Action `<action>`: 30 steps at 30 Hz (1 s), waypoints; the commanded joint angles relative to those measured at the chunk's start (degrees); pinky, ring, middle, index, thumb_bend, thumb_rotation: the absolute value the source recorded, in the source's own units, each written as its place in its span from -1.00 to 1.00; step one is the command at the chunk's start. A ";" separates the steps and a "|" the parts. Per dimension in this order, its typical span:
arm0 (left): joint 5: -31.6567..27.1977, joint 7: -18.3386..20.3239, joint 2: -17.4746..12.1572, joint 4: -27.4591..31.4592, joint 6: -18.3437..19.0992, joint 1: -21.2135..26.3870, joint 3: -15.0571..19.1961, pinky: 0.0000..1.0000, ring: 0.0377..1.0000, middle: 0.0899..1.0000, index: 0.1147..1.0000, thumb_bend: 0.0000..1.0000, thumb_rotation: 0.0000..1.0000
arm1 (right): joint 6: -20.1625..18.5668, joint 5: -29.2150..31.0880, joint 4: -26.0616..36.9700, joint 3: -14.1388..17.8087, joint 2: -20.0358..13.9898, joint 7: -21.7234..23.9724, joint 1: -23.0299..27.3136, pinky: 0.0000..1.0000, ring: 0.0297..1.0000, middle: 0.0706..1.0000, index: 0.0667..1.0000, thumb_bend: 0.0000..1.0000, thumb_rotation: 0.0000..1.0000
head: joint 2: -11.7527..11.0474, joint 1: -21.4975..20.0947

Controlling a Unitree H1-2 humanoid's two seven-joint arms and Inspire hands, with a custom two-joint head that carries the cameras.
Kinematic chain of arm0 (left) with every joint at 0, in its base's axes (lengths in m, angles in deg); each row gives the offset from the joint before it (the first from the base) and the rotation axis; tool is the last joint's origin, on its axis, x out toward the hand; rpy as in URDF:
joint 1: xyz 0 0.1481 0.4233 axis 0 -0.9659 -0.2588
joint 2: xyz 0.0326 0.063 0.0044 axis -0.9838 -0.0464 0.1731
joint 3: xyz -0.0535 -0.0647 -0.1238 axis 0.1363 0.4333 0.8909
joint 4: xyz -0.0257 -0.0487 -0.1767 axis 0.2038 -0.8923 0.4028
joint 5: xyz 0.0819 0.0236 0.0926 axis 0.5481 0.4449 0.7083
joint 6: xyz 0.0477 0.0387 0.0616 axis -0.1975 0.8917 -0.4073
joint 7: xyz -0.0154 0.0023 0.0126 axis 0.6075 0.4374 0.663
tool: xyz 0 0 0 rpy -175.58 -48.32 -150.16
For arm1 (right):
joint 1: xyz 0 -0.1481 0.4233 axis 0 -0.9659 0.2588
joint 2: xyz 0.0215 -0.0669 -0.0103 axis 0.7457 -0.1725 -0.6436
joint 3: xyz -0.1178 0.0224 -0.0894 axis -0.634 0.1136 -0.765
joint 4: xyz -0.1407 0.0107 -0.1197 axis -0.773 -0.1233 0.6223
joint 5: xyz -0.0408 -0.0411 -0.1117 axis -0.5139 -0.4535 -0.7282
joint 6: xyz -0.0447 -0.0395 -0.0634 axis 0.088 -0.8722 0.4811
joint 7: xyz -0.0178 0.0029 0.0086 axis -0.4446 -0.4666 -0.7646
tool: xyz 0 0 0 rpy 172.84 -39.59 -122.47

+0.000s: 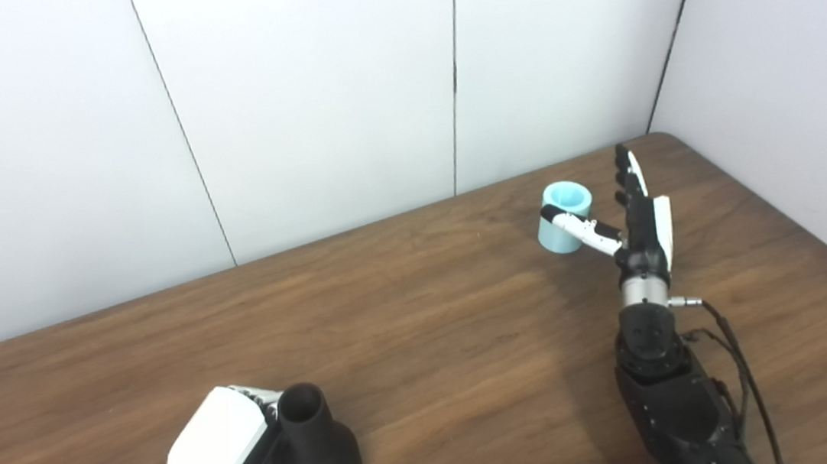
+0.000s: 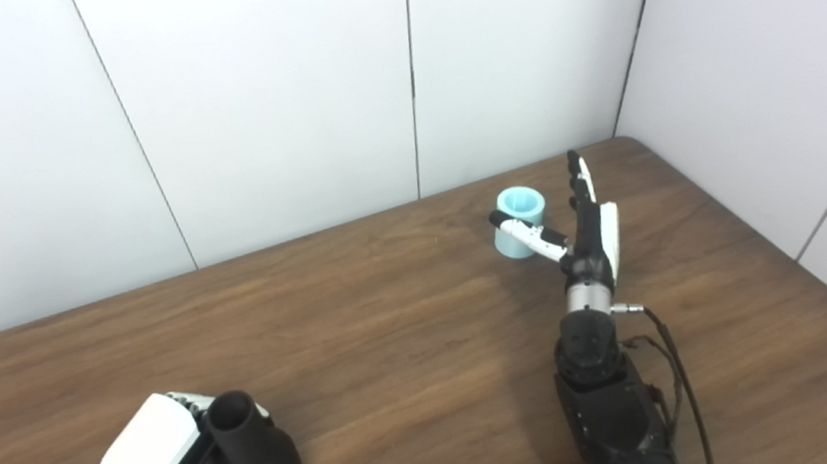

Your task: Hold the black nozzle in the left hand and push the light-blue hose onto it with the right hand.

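Gripping black nozzle (image 1: 315, 442): left hand (image 1: 218, 454) fingers (image 1: 265, 395).

Two head cameras look down, sharing much of the table (image 1: 422, 315)

Left hand (image 1: 218, 456): showing a glossy white back plate over black casing, silver-and-white fingers
Right hand (image 1: 638, 216): wearing black fingers (image 1: 623, 164) edged with white panels, thumb in white with black tip
Right wrist (image 1: 644, 289): gleaming as a silver metal collar with a small plug
Right forearm (image 1: 673, 397): carrying a black shell, black cables (image 1: 738, 359) looping beside it
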 commanded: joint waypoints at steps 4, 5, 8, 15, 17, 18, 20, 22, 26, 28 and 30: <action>3.21 4.61 -2.12 -1.66 -3.02 -3.55 -4.72 -0.56 -0.59 -0.16 -0.17 0.05 -1.00 | 0.50 1.99 1.03 -0.30 -1.33 2.64 0.65 0.70 0.80 0.78 0.78 0.85 -0.43 | 0.02 -0.11; 3.16 4.73 -2.13 -1.73 -3.02 -3.55 -4.78 -0.55 -0.58 -0.16 -0.17 0.05 -1.00 | 0.24 2.04 1.25 -0.54 -1.42 3.13 0.40 0.69 0.79 0.77 0.78 0.86 -0.42 | 0.02 -0.11; 3.26 5.08 -2.03 -1.88 -3.02 -3.62 -4.83 -0.56 -0.58 -0.16 -0.17 0.05 -1.00 | -1.53 0.65 2.69 -1.68 -2.04 4.20 -0.56 0.66 0.74 0.71 0.74 0.91 -0.39 | 0.04 -0.07; 3.73 5.46 -1.82 -1.83 -3.02 -3.58 -4.65 -0.54 -0.55 -0.16 -0.17 0.05 -1.00 | -5.26 0.22 5.43 -3.44 -3.28 7.16 -1.96 0.65 0.72 0.71 0.70 0.97 -0.42 | 0.13 -0.01; 3.50 5.18 -1.83 -1.94 -3.01 -3.54 -4.81 -0.59 -0.60 -0.16 -0.17 0.05 -1.00 | -6.07 0.11 5.58 -3.63 -3.42 7.67 -1.92 0.66 0.73 0.73 0.71 0.95 -0.45 | 0.13 0.13; 3.27 5.52 -1.83 -1.85 -3.01 -3.61 -4.71 -0.59 -0.61 -0.16 -0.17 0.05 -1.00 | -6.34 0.01 5.45 -3.65 -3.49 7.81 -1.84 0.65 0.73 0.72 0.71 0.95 -0.45 | 0.08 0.20; 3.02 6.44 -1.90 -1.47 -3.01 -3.80 -4.37 -0.59 -0.60 -0.16 -0.17 0.05 -1.00 | -6.52 0.52 5.07 -3.35 -3.43 8.20 -1.61 0.68 0.74 0.73 0.72 0.93 -0.46 | 0.08 0.20; 3.13 7.19 -2.01 -1.08 -3.00 -3.97 -4.09 -0.54 -0.56 -0.16 -0.17 0.05 -1.00 | -6.54 1.67 4.73 -2.75 -3.15 8.53 -1.36 0.72 0.78 0.76 0.74 0.92 -0.48 | 0.04 0.18; 3.37 7.69 -2.17 -0.93 -2.98 -4.16 -3.77 -0.57 -0.57 -0.16 -0.17 0.05 -1.00 | -7.15 0.78 3.38 -2.84 -3.65 7.75 -0.40 0.69 0.75 0.73 0.72 0.96 -0.44 | 0.04 0.18; 3.37 7.40 -2.23 -0.92 -3.00 -4.13 -3.89 -0.57 -0.58 -0.16 -0.17 0.05 -1.00 | -6.86 0.52 2.54 -2.94 -4.02 7.67 0.03 0.66 0.74 0.73 0.71 0.96 -0.45 | 0.00 0.17; 3.55 7.47 -2.29 -0.77 -3.00 -4.21 -3.85 -0.58 -0.59 -0.16 -0.17 0.05 -1.00 | -7.33 0.27 2.43 -3.03 -4.17 7.65 0.39 0.66 0.74 0.74 0.72 0.96 -0.46 | -0.03 0.19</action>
